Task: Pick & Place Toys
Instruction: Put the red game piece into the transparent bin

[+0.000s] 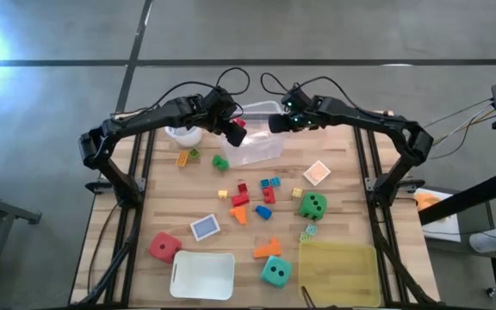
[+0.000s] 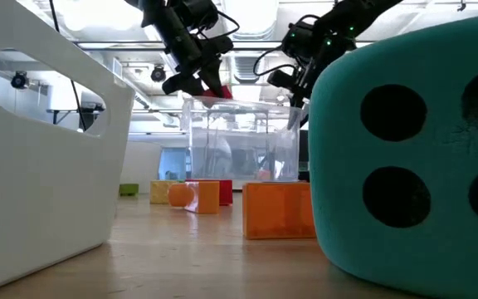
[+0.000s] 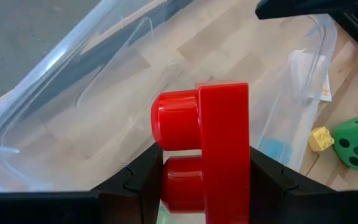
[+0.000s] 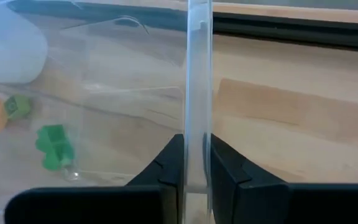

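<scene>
While my left gripper (image 1: 235,131) pinches a red block (image 3: 202,146) between its fingers, it hangs over the clear plastic tub (image 1: 257,142) at upper centre of the high view. From my right, the right gripper (image 4: 194,171) is pressed together on the tub's thin wall, at its rim near upper centre of that same view. Across the lower half of the table (image 1: 343,181) lie the other toys: a green die (image 1: 312,205), a red die (image 1: 164,247), a teal die (image 1: 275,272), and small blocks scattered at centre.
</scene>
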You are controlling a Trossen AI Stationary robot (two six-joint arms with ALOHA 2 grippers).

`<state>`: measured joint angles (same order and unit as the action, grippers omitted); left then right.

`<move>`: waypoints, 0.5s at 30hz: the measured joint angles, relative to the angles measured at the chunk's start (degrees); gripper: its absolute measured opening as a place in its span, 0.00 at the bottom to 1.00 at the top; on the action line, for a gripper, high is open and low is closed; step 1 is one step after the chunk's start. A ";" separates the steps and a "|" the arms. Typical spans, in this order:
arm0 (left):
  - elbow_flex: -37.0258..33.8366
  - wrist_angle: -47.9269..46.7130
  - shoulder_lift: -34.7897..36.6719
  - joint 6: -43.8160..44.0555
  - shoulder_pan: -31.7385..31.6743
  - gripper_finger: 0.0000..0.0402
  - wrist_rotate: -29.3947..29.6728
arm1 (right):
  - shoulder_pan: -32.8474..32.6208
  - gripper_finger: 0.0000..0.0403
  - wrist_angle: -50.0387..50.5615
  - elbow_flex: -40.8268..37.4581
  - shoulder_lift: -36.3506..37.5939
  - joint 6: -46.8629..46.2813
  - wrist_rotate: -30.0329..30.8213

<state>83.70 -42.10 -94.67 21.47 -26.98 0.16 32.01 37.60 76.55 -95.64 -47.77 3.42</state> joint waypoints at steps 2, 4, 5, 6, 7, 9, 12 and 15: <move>0.00 0.01 0.00 0.00 0.00 0.41 -0.01 | 0.04 0.08 0.20 -0.50 0.00 -0.61 -0.08; 0.00 0.01 0.00 0.00 0.00 0.41 0.00 | 0.02 0.08 0.15 -0.74 0.00 -1.58 0.49; 0.00 0.00 0.00 0.00 0.00 0.41 0.00 | 0.02 0.08 0.18 -0.82 0.00 -1.99 1.02; 0.00 0.00 0.00 0.00 0.00 0.41 0.00 | 0.02 0.09 0.22 -0.87 0.00 -2.36 1.38; 0.00 -0.01 0.00 0.00 0.00 0.41 -0.01 | 0.01 0.09 0.37 -0.87 0.00 -2.81 1.69; -0.02 -0.10 0.00 0.00 0.00 0.41 -0.01 | 0.00 0.11 0.81 -0.87 0.00 -3.06 2.14; 0.00 -0.16 0.00 0.11 0.00 0.41 0.01 | -0.06 0.11 1.11 -0.87 0.00 -3.03 2.77; 0.00 -0.16 0.00 0.15 0.00 0.41 0.01 | -0.59 0.09 1.16 -0.91 0.00 -3.20 3.46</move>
<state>83.70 -42.26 -94.67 21.63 -26.98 0.16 31.42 38.76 75.64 -95.64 -50.97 6.88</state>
